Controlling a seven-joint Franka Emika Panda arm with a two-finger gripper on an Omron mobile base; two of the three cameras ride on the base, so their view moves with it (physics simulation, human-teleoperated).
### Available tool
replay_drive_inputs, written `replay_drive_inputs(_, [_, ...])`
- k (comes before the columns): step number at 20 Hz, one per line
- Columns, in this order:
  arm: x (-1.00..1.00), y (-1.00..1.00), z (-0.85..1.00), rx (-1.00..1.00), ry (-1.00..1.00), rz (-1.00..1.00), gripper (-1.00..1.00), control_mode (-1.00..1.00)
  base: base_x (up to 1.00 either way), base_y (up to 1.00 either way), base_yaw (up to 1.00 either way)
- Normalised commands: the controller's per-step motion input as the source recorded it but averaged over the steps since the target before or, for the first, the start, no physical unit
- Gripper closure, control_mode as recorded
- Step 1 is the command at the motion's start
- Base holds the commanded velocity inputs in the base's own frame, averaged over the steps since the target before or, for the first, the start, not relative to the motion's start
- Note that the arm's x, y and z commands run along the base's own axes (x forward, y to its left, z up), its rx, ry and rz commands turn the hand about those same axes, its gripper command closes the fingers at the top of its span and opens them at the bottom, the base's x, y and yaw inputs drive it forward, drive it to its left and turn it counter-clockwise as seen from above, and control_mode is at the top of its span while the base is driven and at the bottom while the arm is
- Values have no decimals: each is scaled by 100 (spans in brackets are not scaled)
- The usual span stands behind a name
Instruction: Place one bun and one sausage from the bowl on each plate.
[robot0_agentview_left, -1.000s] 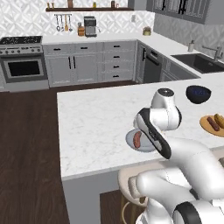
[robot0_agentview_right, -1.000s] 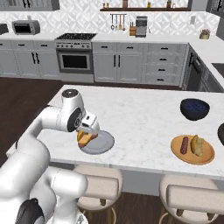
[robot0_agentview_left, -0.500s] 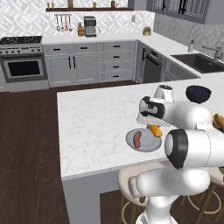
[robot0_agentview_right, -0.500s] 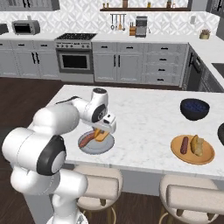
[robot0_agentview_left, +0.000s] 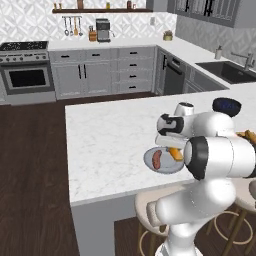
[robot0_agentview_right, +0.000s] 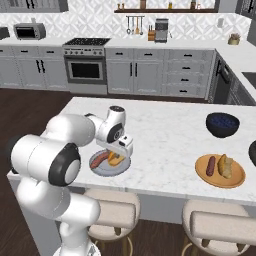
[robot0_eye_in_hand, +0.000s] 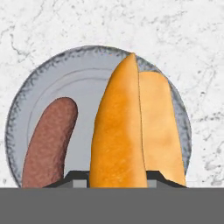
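Hand view shows the bun (robot0_eye_in_hand: 127, 131) clamped between the gripper (robot0_eye_in_hand: 116, 177)'s closed jaws, hovering just above the grey plate (robot0_eye_in_hand: 87, 70) beside the sausage (robot0_eye_in_hand: 48, 140) lying there. Released from a height or off-centre, I judge it may roll over the rim onto the counter (robot0_agentview_left: 110, 135) or knock the sausage.
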Motion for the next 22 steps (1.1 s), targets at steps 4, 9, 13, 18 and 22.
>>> replay_drive_inputs(4, [-10,5,-1,0,-1,-17,100,-100,0,0,0])
replay_drive_inputs(9, [-20,12,-18,0,0,-16,100,-100,0,0,0])
replay_drive_inputs(13, [-6,14,-16,0,-6,-7,-100,-100,0,0,0])
replay_drive_inputs(18, [23,2,-1,0,-13,3,-100,-100,0,0,0])
replay_drive_inputs(22, [2,0,1,0,-19,5,-100,-100,0,0,0])
